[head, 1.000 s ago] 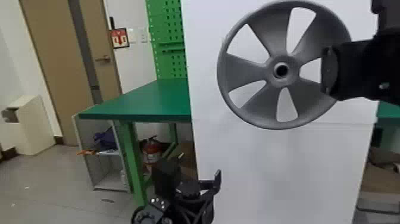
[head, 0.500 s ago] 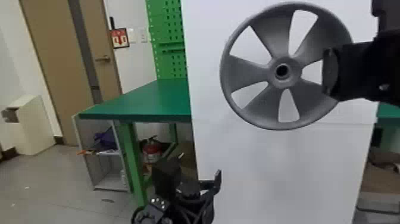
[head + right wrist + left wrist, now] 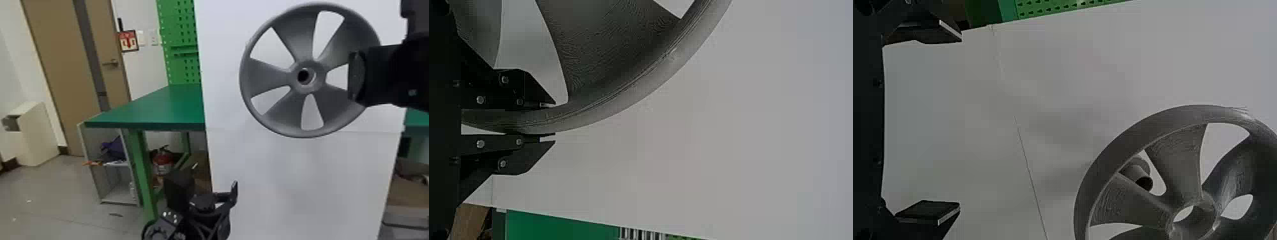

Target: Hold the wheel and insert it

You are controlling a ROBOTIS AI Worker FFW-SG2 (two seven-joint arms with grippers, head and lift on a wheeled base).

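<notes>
Wheel (image 3: 308, 88) is held, uninserted: your right jaws clamp it, left jaws gape empty. Next, align it with the peg (image 3: 1141, 176).

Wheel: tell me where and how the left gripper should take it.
Probably by the rim, from the robot's left, one finger through a gap between spokes, the other outside. The rim is narrow and free on that side, and the right gripper pinches the opposite side that way.

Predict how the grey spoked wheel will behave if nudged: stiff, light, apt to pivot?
The wheel is probably stiff, being round and unbent. Its wide openings suggest modest weight. It may pivot, as the black right gripper pinches one edge.
</notes>
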